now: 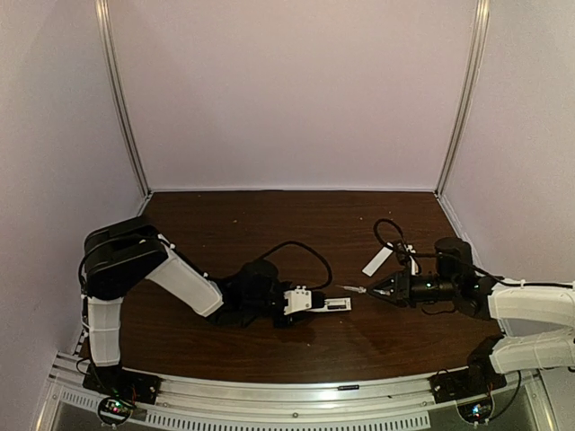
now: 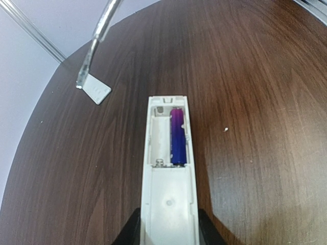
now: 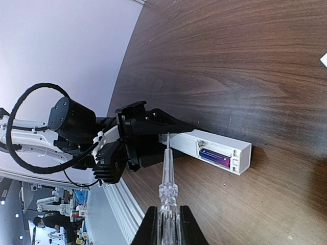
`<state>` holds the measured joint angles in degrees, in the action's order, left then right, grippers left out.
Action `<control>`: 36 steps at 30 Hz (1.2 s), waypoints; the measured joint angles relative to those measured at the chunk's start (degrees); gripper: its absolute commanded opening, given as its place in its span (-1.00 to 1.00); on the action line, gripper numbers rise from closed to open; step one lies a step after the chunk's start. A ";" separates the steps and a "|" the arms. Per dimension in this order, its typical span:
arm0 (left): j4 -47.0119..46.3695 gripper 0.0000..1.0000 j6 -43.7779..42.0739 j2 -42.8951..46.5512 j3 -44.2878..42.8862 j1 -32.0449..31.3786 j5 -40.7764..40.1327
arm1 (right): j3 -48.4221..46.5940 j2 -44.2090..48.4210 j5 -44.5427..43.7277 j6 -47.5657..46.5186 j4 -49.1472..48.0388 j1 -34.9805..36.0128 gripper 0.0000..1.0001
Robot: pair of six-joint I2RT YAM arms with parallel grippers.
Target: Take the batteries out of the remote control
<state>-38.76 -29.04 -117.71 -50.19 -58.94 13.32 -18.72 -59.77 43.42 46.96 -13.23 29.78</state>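
Observation:
The white remote control (image 1: pixel 331 303) lies on the brown table with its battery recess open and facing up. My left gripper (image 1: pixel 293 303) is shut on its near end. In the left wrist view the remote (image 2: pixel 167 194) holds one purple-blue battery (image 2: pixel 177 135) in the right slot, and the left slot is empty. My right gripper (image 1: pixel 381 290) is shut on a clear-handled screwdriver (image 3: pixel 167 176). Its tip (image 1: pixel 349 288) hovers just beyond the remote's open end, apart from it. The right wrist view shows the remote (image 3: pixel 217 148) and battery (image 3: pixel 214 157) past the tip.
A thin flat white strip (image 1: pixel 377 261) lies on the table behind the right gripper and also shows in the left wrist view (image 2: pixel 97 91). A black cable loop (image 1: pixel 390 235) of the right arm stands near it. Pale walls enclose the table on three sides, and a metal rail (image 1: pixel 269 395) runs along the near edge.

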 measured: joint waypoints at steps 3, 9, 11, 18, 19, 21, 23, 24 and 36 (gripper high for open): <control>0.02 -1.00 -0.02 0.04 0.00 0.00 0.00 | -1.38 1.01 -0.98 -1.22 2.56 0.17 -1.00; 0.33 -1.00 -0.04 0.85 0.72 0.00 -0.04 | -5.64 2.19 -4.44 -4.79 9.01 1.53 -1.00; 0.37 -1.00 -0.04 1.33 1.27 0.00 -0.07 | -7.48 2.23 -6.19 -5.99 11.72 2.32 -1.00; 0.76 -1.00 -0.46 2.47 2.29 0.00 -1.81 | -17.22 2.23 -15.30 -10.95 24.33 6.82 -1.00; 0.63 -1.00 -0.55 2.54 2.45 0.00 -2.49 | -18.75 2.23 -16.81 -11.58 25.90 7.45 -1.00; -0.31 -1.00 -0.92 2.80 3.19 0.00 -4.17 | -22.12 2.23 -20.11 -12.94 29.35 8.63 -1.00; -1.55 -1.00 -1.29 2.95 4.13 0.00 -5.64 | -25.11 2.23 -23.26 -14.32 32.26 9.57 -1.00; -2.03 -1.00 -1.44 2.97 4.46 0.00 -6.12 | -26.14 2.23 -24.57 -14.93 33.29 9.86 -1.00; -6.69 -1.00 -3.96 4.96 8.92 0.00 -8.98 | -31.56 2.73 -40.72 -24.28 38.56 12.70 -1.00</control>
<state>-45.45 -32.99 -112.75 -41.28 -58.94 4.34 -50.28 -57.04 2.70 22.68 25.32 42.48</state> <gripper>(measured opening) 0.292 0.133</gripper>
